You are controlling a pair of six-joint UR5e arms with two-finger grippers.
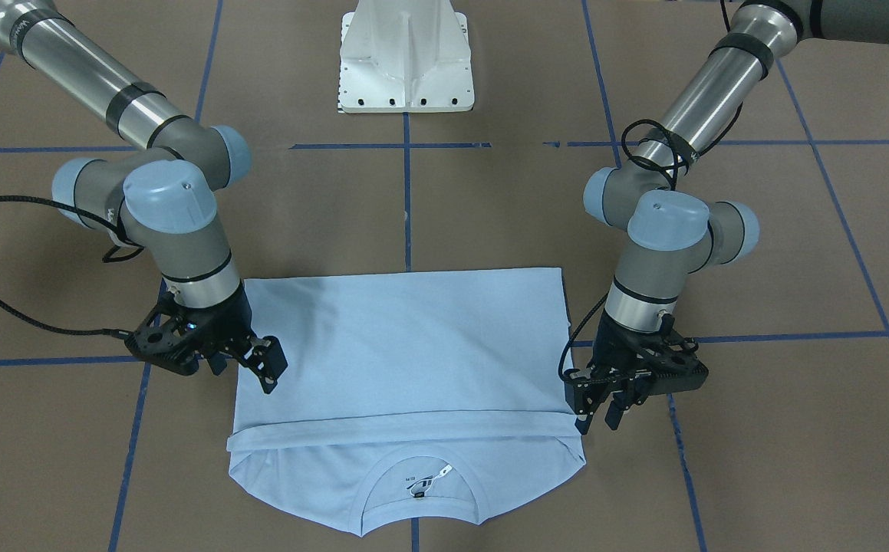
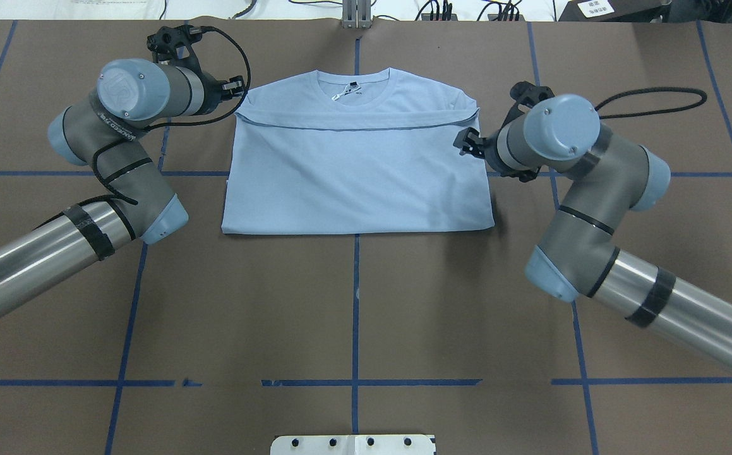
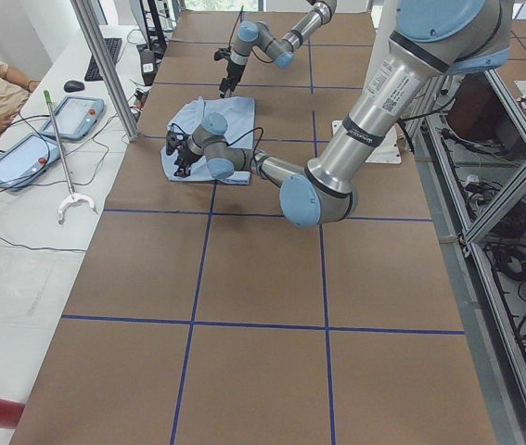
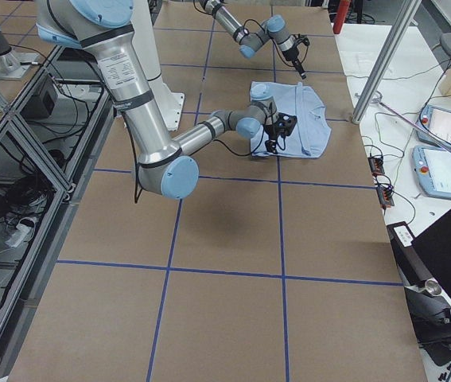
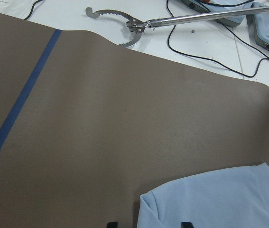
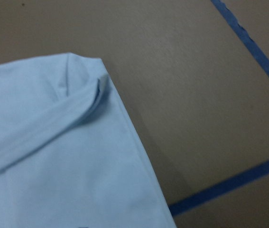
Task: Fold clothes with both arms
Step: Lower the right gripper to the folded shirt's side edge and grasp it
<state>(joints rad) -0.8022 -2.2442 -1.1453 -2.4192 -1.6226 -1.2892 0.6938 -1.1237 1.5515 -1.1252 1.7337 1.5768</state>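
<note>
the folded light blue t-shirt (image 1: 406, 345) lies flat on the worktop (image 1: 490, 215) between the two claws. its long axis runs from one claw to the other, and its neck (image 1: 421, 491) points away from the white base (image 1: 406, 61). the left claw (image 1: 597, 410) hangs half open at one side edge, gripping nothing. the right claw (image 1: 256, 372) sits at the opposite edge, fingers apart and empty too.

The left gripper (image 1: 597, 422) is held low, fingers parted, just beside one side edge of the T-shirt (image 1: 406, 345), while the right gripper (image 1: 266, 376) is tilted at the opposite edge, its fingers spread wide.
</note>
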